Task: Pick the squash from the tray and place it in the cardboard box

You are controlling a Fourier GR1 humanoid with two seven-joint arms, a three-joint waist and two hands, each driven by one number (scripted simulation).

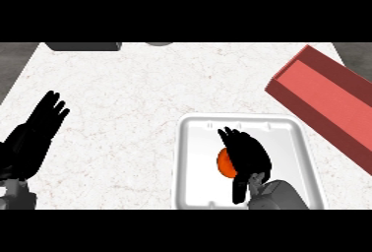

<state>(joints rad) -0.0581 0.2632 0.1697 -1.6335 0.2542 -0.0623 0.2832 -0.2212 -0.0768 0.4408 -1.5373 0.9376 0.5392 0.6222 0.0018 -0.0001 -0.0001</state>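
White speckled counter [131, 88] across nearly the whole view. At the right, a long red box [327, 93], set at a slant, lighter red on top and darker down its sides; cut off by the view's right edge, so cannot tell what lies in it. Near the box and lower, toward the middle, a white tray [190, 162] with rounded corners, apart from the box. Holds an orange squash [224, 165], of which only a sliver shows at the left of the right hand [247, 155]. Covers most of the squash, that hand: fingers stretched out and spread apart, pointing up the tray, thumb pointing down toward the lower rim; hard to say whether touching the squash or just above it. Grey forearm [280, 197] cut off below. At the left edge, the left hand [40, 125], flat and relaxed, fingers straight, well apart from the tray. Along the top edge, two dark grey shapes [81, 46], mostly cut off, too little showing to name.
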